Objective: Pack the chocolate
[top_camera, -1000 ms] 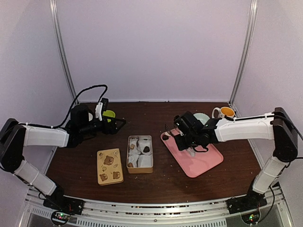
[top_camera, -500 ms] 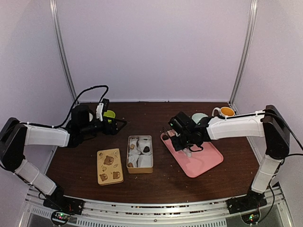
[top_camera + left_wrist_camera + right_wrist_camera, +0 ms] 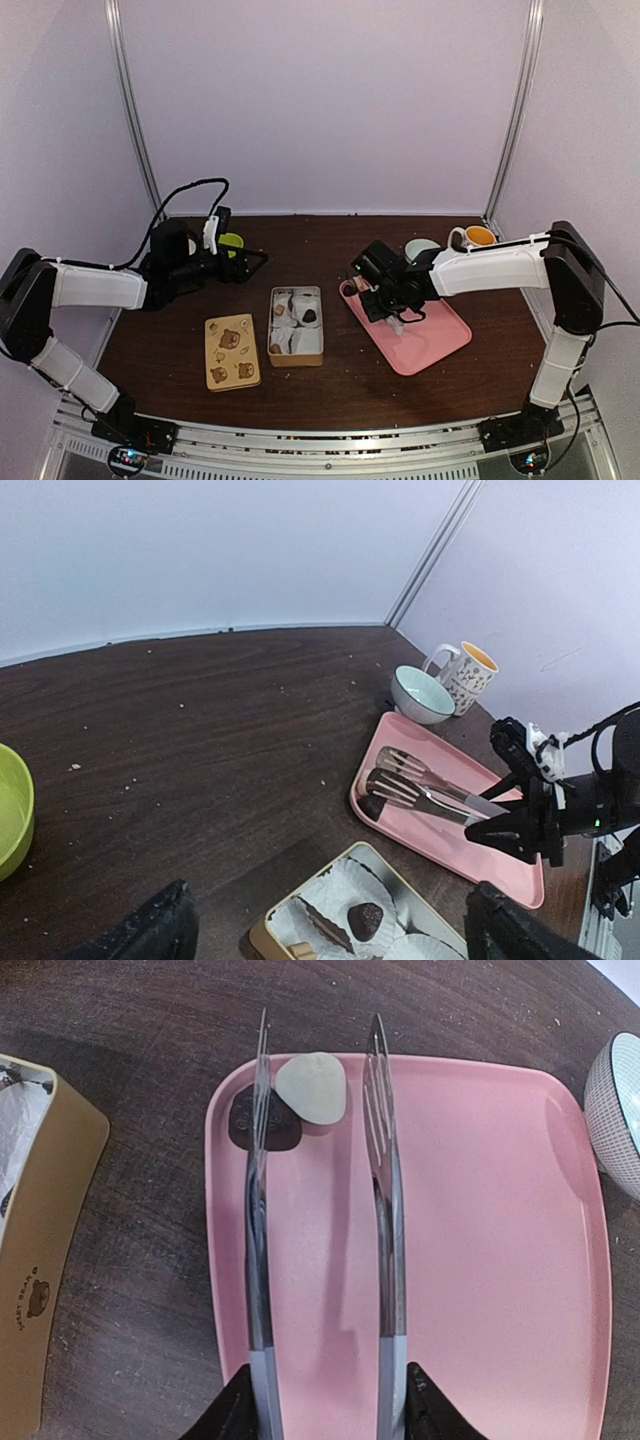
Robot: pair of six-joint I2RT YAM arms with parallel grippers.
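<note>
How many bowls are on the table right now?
2. A green bowl back left, by the left end effector; a pale teal bowl behind the pink tray, beside the mug.

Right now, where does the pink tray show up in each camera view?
Top external: pink tray right of centre.
Left wrist: right of centre, tongs over it.
Right wrist: fills most of the frame.
Shared landmark: tan tin, in all three views.

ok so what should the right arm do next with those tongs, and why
Probably squeeze the tongs shut: the pale piece sits between their open tips in a corner of the pink tray, with the dark chocolate partly under one blade.
</note>
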